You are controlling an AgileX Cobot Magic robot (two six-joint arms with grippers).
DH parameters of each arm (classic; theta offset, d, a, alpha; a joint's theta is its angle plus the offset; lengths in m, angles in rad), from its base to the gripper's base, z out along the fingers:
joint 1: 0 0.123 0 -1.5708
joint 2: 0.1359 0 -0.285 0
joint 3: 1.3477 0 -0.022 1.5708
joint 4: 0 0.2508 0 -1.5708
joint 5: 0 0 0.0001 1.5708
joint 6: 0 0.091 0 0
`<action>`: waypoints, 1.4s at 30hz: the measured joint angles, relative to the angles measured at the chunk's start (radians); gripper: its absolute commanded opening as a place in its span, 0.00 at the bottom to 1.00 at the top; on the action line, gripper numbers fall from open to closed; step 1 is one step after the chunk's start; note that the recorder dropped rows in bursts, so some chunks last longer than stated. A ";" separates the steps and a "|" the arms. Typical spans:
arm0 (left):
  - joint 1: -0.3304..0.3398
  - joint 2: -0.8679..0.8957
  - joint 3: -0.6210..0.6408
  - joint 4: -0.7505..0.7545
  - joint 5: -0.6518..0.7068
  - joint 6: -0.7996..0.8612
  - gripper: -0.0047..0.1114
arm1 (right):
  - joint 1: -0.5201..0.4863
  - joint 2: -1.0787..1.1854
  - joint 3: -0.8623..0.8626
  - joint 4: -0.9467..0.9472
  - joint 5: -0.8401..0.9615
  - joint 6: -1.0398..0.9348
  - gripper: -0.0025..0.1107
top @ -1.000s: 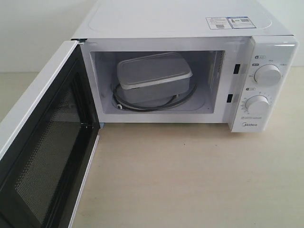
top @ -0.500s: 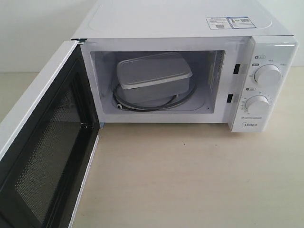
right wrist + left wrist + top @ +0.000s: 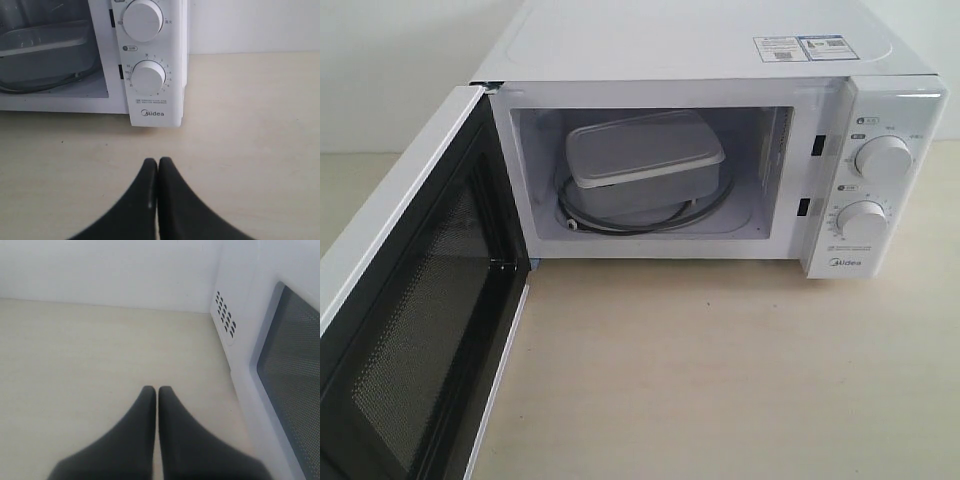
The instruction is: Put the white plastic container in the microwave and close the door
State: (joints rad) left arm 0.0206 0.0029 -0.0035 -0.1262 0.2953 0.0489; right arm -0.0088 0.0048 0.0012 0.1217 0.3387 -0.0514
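Note:
The white plastic container (image 3: 645,165) rests on the glass turntable inside the microwave (image 3: 880,95), slightly tilted, lid on. Part of the container (image 3: 47,42) also shows in the right wrist view. The door (image 3: 415,300) stands wide open, swung toward the camera on the left, black mesh inner face showing. In the left wrist view the door's outer side (image 3: 292,370) with its dark window is beside my left gripper (image 3: 157,389), which is shut and empty over the table. My right gripper (image 3: 158,161) is shut and empty, in front of the dial panel (image 3: 148,77). Neither gripper appears in the exterior view.
A pale wooden table (image 3: 720,370) stretches in front of the microwave. A white wall (image 3: 110,270) stands behind. Vent holes (image 3: 225,317) mark the microwave's side near the door hinge.

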 measured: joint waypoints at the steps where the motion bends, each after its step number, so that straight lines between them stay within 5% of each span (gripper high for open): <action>1: 0.000 0.000 0.000 0.000 0.000 0.000 0.08 | 0.000 0.000 0.000 0.000 0.000 0.000 0.02; 15: 0.000 0.000 0.000 0.000 -0.011 0.000 0.08 | 0.000 0.000 0.000 0.002 0.000 0.000 0.02; 25: 0.000 0.000 -0.015 0.000 -0.350 -0.023 0.08 | 0.000 0.000 0.000 0.004 0.000 0.000 0.02; 32: 0.000 0.011 -0.240 0.007 -0.304 -0.030 0.08 | 0.000 0.000 0.000 0.004 0.000 0.000 0.02; 37: 0.000 0.273 -0.641 0.011 -0.011 -0.003 0.08 | 0.000 0.000 0.000 0.004 0.000 0.000 0.02; 42: 0.000 0.347 -0.767 0.011 -0.128 0.000 0.08 | 0.000 0.000 0.000 0.004 0.000 0.000 0.02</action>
State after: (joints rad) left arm 0.0206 0.3499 -0.7710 -0.1151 0.1671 0.0487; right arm -0.0088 0.0048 0.0012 0.1260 0.3387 -0.0514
